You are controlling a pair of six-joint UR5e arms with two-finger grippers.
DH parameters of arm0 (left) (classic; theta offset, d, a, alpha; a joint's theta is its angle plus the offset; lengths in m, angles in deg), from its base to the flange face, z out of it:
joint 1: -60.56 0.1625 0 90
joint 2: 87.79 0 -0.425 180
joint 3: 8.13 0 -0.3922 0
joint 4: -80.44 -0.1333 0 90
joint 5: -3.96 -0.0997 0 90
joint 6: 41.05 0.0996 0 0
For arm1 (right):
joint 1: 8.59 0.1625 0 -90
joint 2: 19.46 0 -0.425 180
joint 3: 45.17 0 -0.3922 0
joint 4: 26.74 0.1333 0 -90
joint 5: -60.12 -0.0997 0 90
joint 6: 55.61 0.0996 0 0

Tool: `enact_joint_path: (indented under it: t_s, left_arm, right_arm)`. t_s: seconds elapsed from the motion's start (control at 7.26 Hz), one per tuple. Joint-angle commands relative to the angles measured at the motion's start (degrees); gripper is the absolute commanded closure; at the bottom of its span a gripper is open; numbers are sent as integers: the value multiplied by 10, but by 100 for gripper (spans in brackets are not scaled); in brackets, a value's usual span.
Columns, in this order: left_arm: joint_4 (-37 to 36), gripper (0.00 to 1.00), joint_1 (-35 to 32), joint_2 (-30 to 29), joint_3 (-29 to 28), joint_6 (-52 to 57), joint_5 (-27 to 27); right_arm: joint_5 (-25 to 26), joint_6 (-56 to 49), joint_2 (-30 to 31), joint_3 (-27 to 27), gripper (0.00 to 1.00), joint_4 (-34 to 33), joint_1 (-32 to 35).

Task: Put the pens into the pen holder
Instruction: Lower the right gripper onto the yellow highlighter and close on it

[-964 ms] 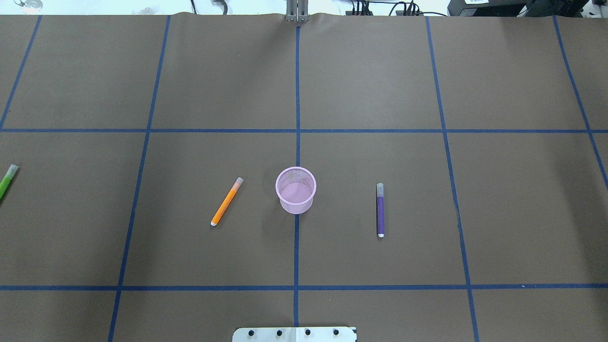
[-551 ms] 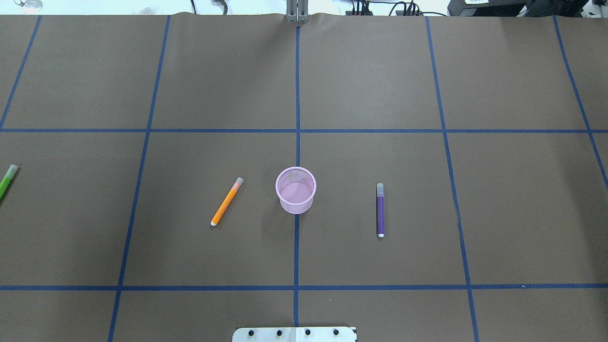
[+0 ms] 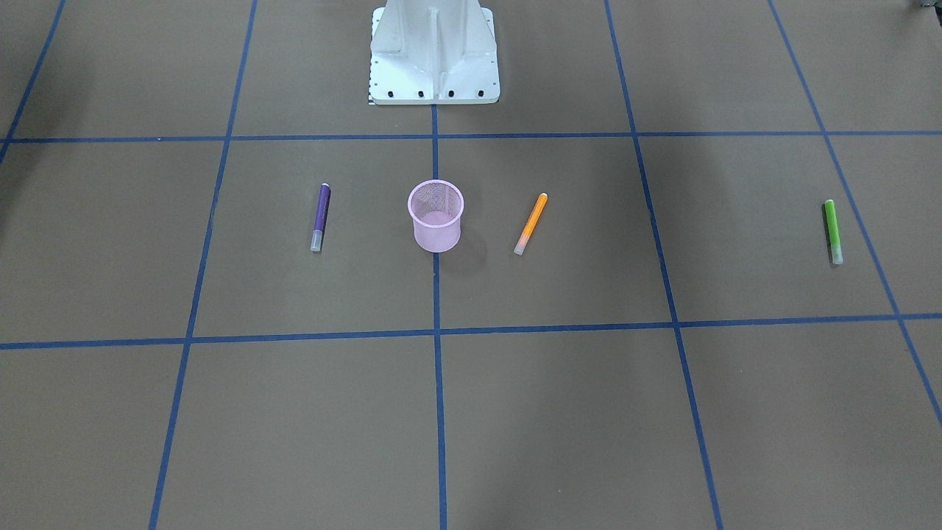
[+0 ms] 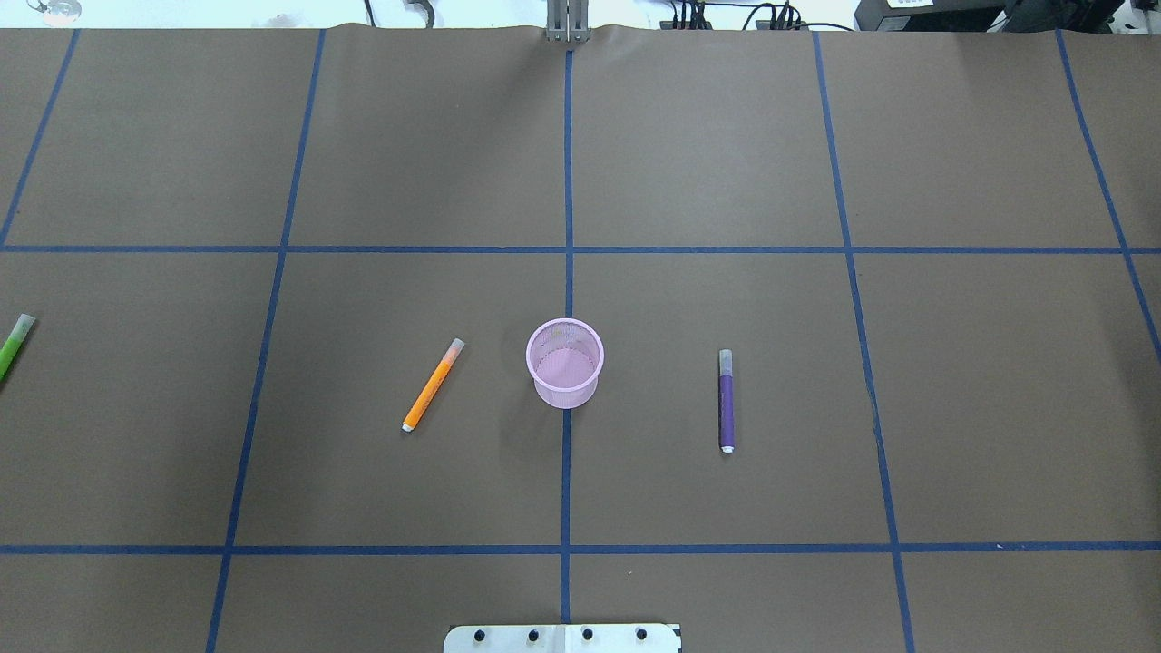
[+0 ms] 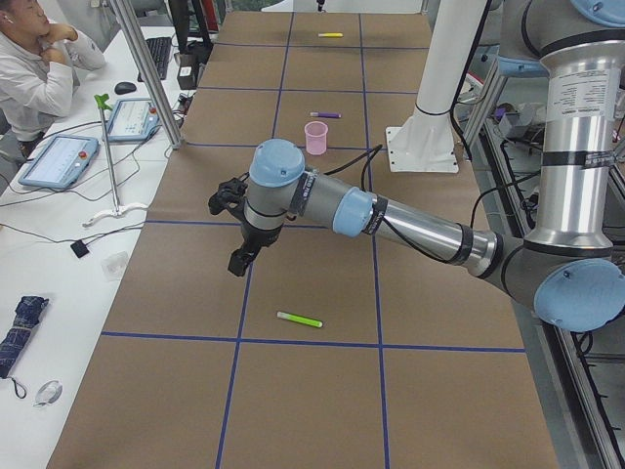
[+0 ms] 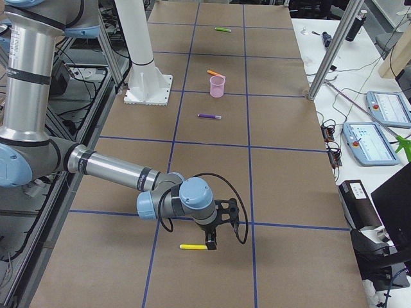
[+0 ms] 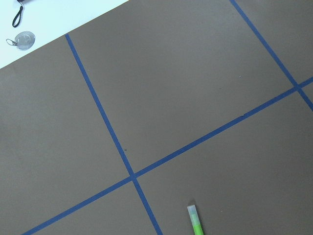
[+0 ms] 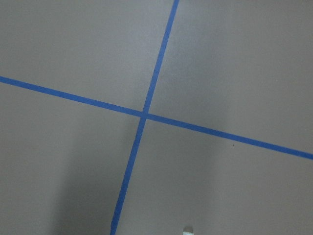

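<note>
Exterior left view: the left gripper (image 5: 237, 264) hangs above the brown surface (image 5: 322, 264), pointing down. Whether its jaws are apart or together cannot be told from this side view, and the left wrist view shows no fingers. The green pen (image 5: 299, 319) lies flat on the surface near this gripper, apart from it, on the camera's side. In the left wrist view only its pale cap end and part of its green body show, at the bottom edge.

In the exterior right view the right gripper (image 6: 212, 244) is well above the surface, with the yellow pen (image 6: 192, 246) lying flat below its tips. They do not touch; how the jaws stand, I cannot tell.

The pen holder (image 4: 564, 395) stands upright on the blue centre line (image 4: 568, 181), well apart from both grippers and between them. The orange pen (image 4: 433, 384) lies slanted on the holder's left-gripper side. The purple pen (image 4: 726, 401) lies nearly straight on its right-gripper side. Neither pen touches the holder.
</note>
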Motion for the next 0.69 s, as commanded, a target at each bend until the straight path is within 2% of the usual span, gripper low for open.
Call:
enact_joint_path:
  t_s: [0.0, 0.28, 0.41, 0.55]
  left_arm:
    - [0, 0, 0, 0, 2, 0, 1]
    - [0, 0, 0, 0, 3, 0, 1]
    - [1, 0, 0, 0, 2, 0, 1]
    - [11, 0, 0, 1, 0, 0, 1]
  right_arm:
    - [6, 16, 0, -64, 2, 51, -27]
    - [35, 130, 0, -89, 4, 132, -78]
    - [50, 132, -4, -110, 6, 148, -93]
    - [50, 133, -4, -116, 19, 150, -93]
